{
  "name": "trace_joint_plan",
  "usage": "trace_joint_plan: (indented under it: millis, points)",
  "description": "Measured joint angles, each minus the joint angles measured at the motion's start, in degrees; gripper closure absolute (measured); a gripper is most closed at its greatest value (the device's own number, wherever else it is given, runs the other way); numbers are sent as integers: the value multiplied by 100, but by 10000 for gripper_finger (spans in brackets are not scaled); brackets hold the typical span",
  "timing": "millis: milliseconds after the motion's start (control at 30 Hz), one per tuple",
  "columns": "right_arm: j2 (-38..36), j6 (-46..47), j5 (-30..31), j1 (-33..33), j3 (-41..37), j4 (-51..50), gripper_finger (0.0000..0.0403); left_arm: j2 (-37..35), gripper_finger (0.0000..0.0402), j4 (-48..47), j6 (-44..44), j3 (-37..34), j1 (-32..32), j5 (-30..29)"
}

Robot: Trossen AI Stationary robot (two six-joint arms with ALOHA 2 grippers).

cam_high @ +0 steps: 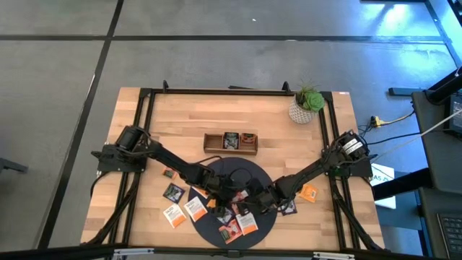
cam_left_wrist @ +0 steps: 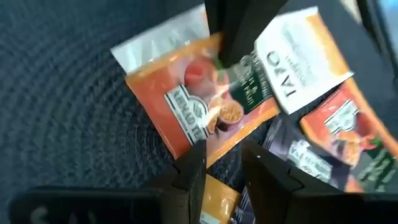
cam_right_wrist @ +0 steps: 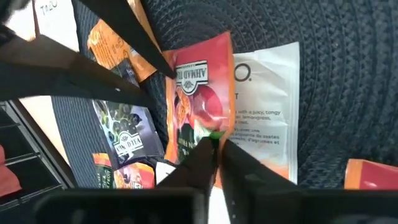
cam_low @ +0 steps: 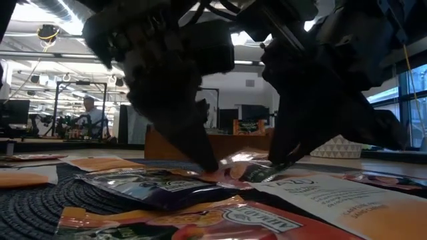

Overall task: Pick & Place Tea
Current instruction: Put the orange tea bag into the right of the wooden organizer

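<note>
The right end effector (cam_right_wrist: 216,144) is pinching the edge of a red tea sachet (cam_right_wrist: 202,102) lying on the dark round mat (cam_high: 216,225), its fingers nearly together. The left end effector (cam_left_wrist: 225,163) is hovering just beside the same sachet, fingers parted and gripping nothing. Other sachets (cam_high: 174,214) are lying around on the surface (cam_high: 180,115).

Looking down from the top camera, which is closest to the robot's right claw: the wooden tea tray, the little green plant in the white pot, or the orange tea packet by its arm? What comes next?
From the right gripper:
1. Orange tea sachet, lying just outside the arm.
2. Brown wooden three-compartment tray, at the table's middle.
3. Green plant in white pot, at the far corner.
</note>
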Motion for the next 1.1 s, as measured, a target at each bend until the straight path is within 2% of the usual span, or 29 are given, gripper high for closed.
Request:
trace_joint_plan:
  millis: [67,233,533,700,833,967,1100]
  points:
    - [-1,-95,7,22,0,4,395,-166,302,-129,40,0,22,-4]
    - [-192,-359,60,70,0,-55,395,-733,304,-494,253,0,153,-70]
    - [-1148,-2026,238,18,8,-565,399,-1983,306,-564,324,13,485,-104]
    - [-1575,-3035,279,-119,559,-1970,399,-2331,298,-575,452,13,600,-295]
    - [-1611,-3753,705,-140,1372,-3307,399,-2434,289,-437,468,13,638,-373]
    - [-1615,-4224,906,-221,2087,-4138,399,-2472,286,-474,470,13,632,-367]
    - [-1615,-4499,1045,-292,2470,-4478,399,-2472,286,-472,468,13,634,-369]
